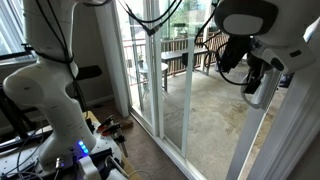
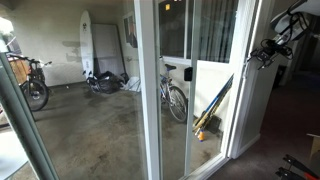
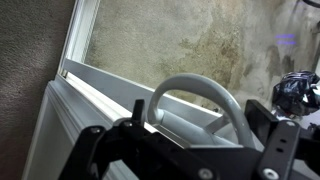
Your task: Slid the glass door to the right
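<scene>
The glass door's white frame (image 1: 272, 132) rises at the right of an exterior view, and from outside it stands at the right edge of the panes (image 2: 243, 100). In the wrist view a white curved handle (image 3: 195, 92) sits on this frame (image 3: 70, 130). My gripper (image 3: 205, 115) is open, with one black finger on each side of the handle and small gaps between them. It also shows in both exterior views (image 1: 250, 78) (image 2: 262, 50), held at about handle height against the frame.
Another white-framed pane (image 1: 160, 70) stands to the left of the door. The robot base (image 1: 60, 110) with cables is at the left. Outside are a concrete patio floor (image 3: 200, 40), bicycles (image 2: 172, 90) and a surfboard (image 2: 88, 40).
</scene>
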